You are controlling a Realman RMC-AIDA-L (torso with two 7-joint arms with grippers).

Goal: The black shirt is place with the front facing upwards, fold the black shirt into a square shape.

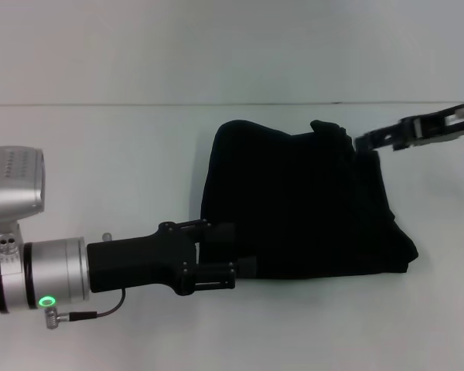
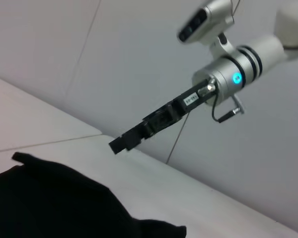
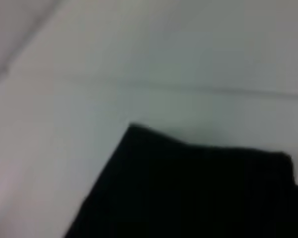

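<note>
The left gripper reaches in from the robot's left, its two fingers lying level and parted, their tips at the near left edge of the black shirt; whether cloth sits between them cannot be told, since black finger meets black fabric there. The right gripper hangs at the far right corner of the shirt, well above it; in the left wrist view this gripper shows clear of the cloth, and its fingers are wide open around nothing. The shirt lies in the middle of the white table as a folded, roughly four-sided bundle, with no lettering showing. The far edge is lumpy and the right side bulges outward, so the shape is judged not yet square. The main risk is a dragged fold: if the left gripper pulls away while snagged on a layer, the stacked layers would slide apart and undo the fold. A lesser risk is a single-layer pinch by the right gripper at the raised corner, peeling only the top layer.
</note>
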